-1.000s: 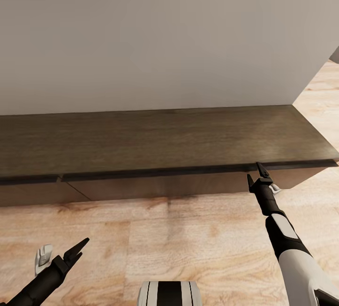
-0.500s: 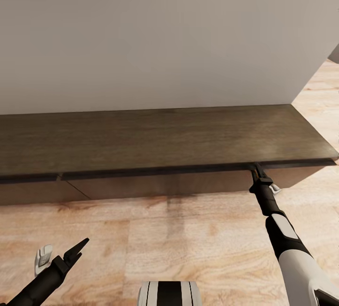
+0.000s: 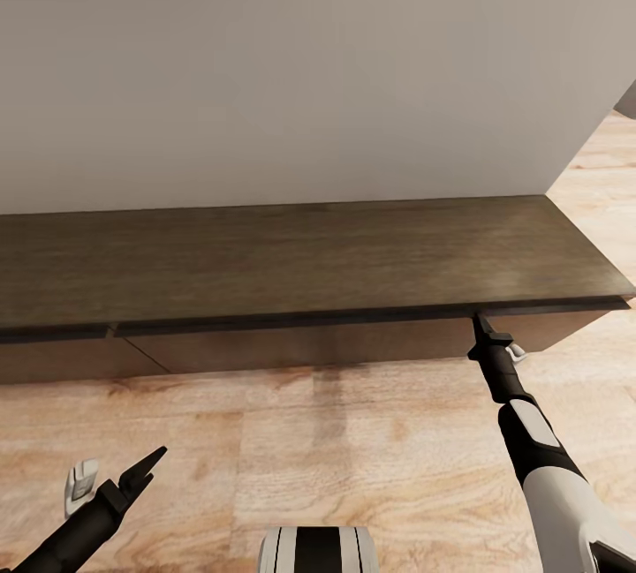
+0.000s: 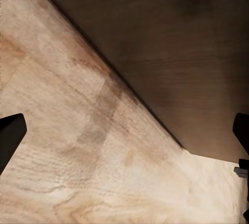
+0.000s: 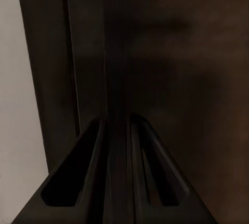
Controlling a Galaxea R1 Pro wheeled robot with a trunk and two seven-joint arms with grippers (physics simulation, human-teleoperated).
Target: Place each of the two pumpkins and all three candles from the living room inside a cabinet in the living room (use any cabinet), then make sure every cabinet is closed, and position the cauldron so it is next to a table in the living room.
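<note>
The cabinet (image 3: pixel 309 255), a long low dark-brown unit, stands against the wall, and its flat drawer front (image 3: pixel 300 348) looks closed. My right gripper (image 3: pixel 480 321) reaches to the top of that front, near the unit's right end, its tips tucked under the overhanging top. In the right wrist view the right gripper (image 5: pixel 116 125) has its fingers nearly together, with a thin dark strip of the cabinet (image 5: pixel 181 53) between them. My left gripper (image 3: pixel 124 460) hangs open and empty low over the floor. The left wrist view has its fingers (image 4: pixel 10 136) wide apart, facing the cabinet (image 4: pixel 171 42).
A plain pale wall (image 3: pixel 309 70) rises behind the unit and ends at a corner on the right. Light wood floor (image 3: pixel 309 441) runs in front of the unit and past its right end. My base (image 3: pixel 318 551) is at the bottom.
My right gripper has closed in place, so its tips now sit under the cabinet's top edge and its fingers have come together. The left arm has not moved.
</note>
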